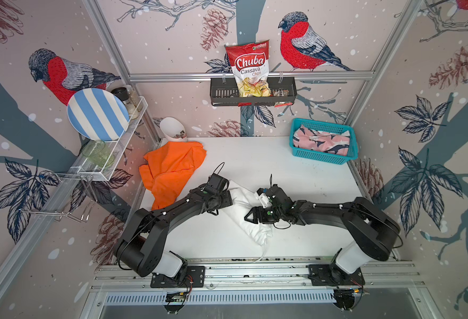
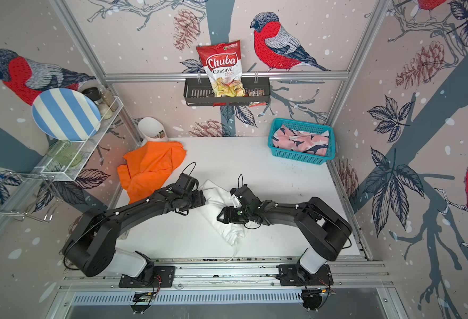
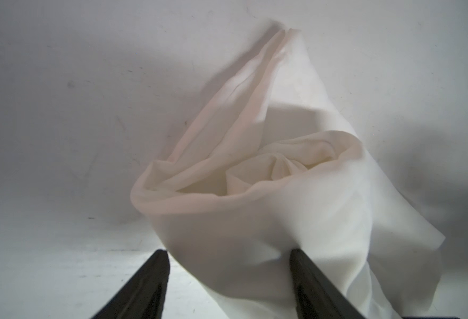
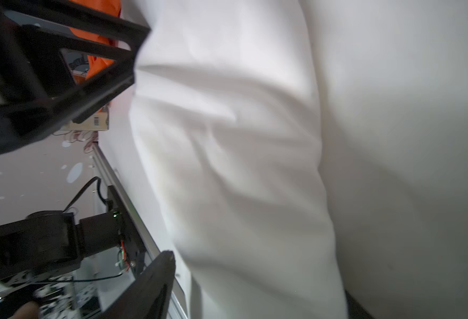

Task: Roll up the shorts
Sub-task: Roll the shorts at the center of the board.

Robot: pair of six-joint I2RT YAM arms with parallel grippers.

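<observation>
The white shorts (image 1: 257, 234) (image 2: 227, 232) lie as a loose roll slanting across the middle of the table. My left gripper (image 1: 231, 197) (image 3: 230, 256) is open at the roll's far end. In the left wrist view the cloth (image 3: 255, 221) bulges between the fingers (image 3: 155, 276), touching one and clear of the other. My right gripper (image 1: 248, 218) (image 4: 257, 276) is open astride the roll's middle, the cloth (image 4: 241, 165) filling its view. The orange shorts (image 1: 169, 168) lie crumpled at the back left. The pink shark-print shorts (image 1: 322, 140) sit rolled in the teal basket (image 1: 321, 158).
A white bowl (image 1: 173, 129) leans at the back left corner behind the orange shorts. A wire rack (image 1: 108, 165) on the left wall holds a striped plate (image 1: 97, 113) and a green glass (image 1: 97, 153). A chips bag (image 1: 250, 69) stands in the black wall shelf (image 1: 221, 94).
</observation>
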